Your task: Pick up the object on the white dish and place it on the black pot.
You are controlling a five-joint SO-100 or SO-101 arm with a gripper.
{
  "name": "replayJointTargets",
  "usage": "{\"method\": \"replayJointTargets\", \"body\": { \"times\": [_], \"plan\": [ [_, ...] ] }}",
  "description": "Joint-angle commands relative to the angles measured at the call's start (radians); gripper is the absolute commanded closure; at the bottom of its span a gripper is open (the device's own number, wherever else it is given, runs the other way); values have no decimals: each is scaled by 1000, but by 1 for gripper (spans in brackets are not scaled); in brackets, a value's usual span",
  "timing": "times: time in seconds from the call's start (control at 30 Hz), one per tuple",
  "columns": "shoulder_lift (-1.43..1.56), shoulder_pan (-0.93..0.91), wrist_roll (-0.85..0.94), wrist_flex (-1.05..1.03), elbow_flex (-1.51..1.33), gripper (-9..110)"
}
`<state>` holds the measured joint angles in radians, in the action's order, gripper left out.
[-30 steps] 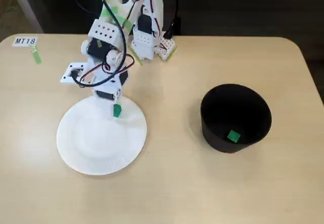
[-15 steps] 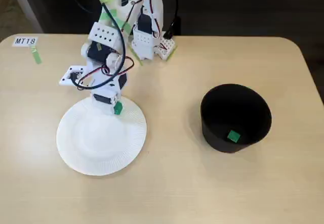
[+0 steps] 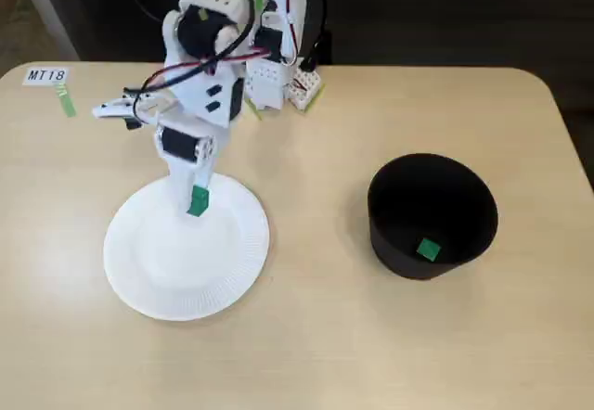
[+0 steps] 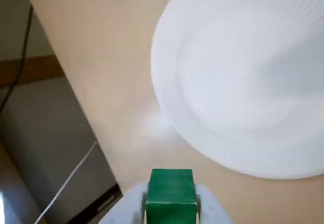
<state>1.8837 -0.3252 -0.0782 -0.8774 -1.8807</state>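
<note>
Hidden: gripper fingertips are sitting behind the green cube in the fixed view, so the gap between the jaws is not showing; in the wrist view only the pale jaw base is poking in at 6 o'clock, cut off by the frame edge, with the cube wedged in it.
Tool state: jaws are clamping the cube from both sides, closed down to its width.
Cube location: hanging in the gripper over the white dish, at about 12 o'clock of the dish, above its rim; in the wrist view the dish is sitting well off from the cube, so it is looking lifted clear.
Dish: bare in both views; its upper and right edges are running out of frame in the wrist view.
Black pot: standing at 3 o'clock of the dish, well apart, with a second green cube lying on its floor toward 6 o'clock; the near wall is cutting off part of the floor.
Writing: white label at the table's far left corner is reading "MT18"; a green tape strip is lying just below it.
Change: arm is riding higher than half a second ago, with the cube now sitting slightly left of its earlier spot; pot and its cube are staying put.
</note>
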Motion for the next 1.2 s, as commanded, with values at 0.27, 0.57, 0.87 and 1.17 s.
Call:
{"method": "replayJointTargets", "body": {
  "times": [0.27, 0.57, 0.87, 1.17],
  "plan": [
    [279, 476, -31, 155, 37, 101],
    [279, 798, 55, 250, -32, 101],
    [77, 917, 123, 299, -38, 101],
    [-129, 939, 176, 310, -38, 101]
  ]
}}
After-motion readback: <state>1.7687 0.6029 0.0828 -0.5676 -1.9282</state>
